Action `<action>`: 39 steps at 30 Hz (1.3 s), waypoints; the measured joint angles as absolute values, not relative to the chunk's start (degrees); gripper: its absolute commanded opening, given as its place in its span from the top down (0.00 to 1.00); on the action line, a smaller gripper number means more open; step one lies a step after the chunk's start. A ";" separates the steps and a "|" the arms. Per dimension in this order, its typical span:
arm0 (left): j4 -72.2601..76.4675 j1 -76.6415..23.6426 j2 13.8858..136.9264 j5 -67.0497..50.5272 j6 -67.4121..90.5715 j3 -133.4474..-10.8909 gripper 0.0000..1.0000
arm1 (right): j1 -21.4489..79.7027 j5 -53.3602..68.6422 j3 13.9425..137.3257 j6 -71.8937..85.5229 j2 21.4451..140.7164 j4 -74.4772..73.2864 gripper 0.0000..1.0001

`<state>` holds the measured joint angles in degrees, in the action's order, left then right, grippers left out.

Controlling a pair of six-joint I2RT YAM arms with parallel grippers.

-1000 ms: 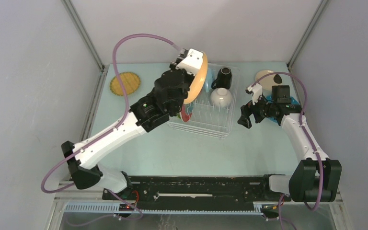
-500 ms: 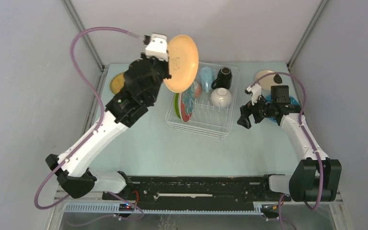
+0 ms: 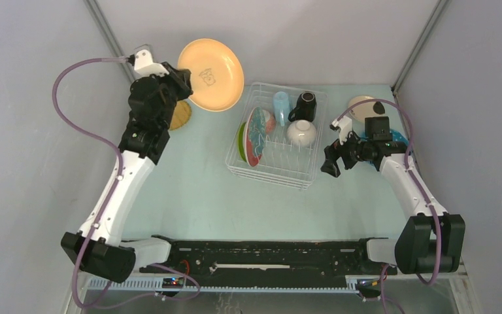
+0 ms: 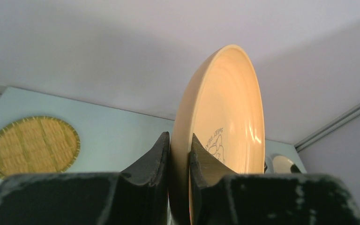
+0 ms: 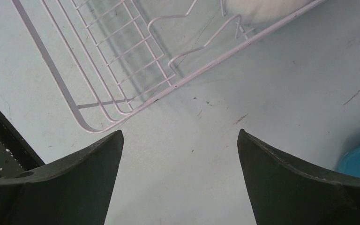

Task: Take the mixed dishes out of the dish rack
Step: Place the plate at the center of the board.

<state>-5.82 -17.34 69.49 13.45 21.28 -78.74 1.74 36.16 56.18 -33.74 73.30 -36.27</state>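
Noting pale-green table (image 3: 196,190) across overhead frame, white wire dish rack (image 3: 304,180) just right of centre.

Overhead, inside rack: lime green plate (image 3: 241,140) and red floral plate (image 3: 256,134) on edge at left end; white bowl (image 3: 301,133) right of them; black mug (image 3: 306,101) and light-blue cup (image 3: 280,104) along far side. From right wrist, a wire corner of rack and part of white bowl at top of frame.

Orange plate (image 3: 212,65) out of rack, aloft at upper left-centre of overhead frame, face toward camera. In left wrist view, same plate edge-on, rim clamped between left gripper (image 4: 178,143) fingers.

Yellow woven plate (image 4: 33,146) whole at lower left of left wrist view; overhead, half hidden behind left arm.

Right gripper (image 5: 178,133) fingers wide apart, nothing between, over bare table just right of rack.

Cream plate (image 3: 361,104) and blue plate (image 3: 399,139) at right edge of table, partly covered by right arm.
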 measured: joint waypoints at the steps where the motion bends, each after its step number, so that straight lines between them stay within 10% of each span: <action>1: -5.08 -15.92 69.67 12.08 22.76 -77.89 1.00 | 1.85 36.05 56.18 -33.76 73.38 -36.27 0.00; 39: 8.40 3.46 116.44 -14.41 37.80 -83.22 0.93 | 2.76 34.72 56.18 -34.41 75.64 -37.76 0.00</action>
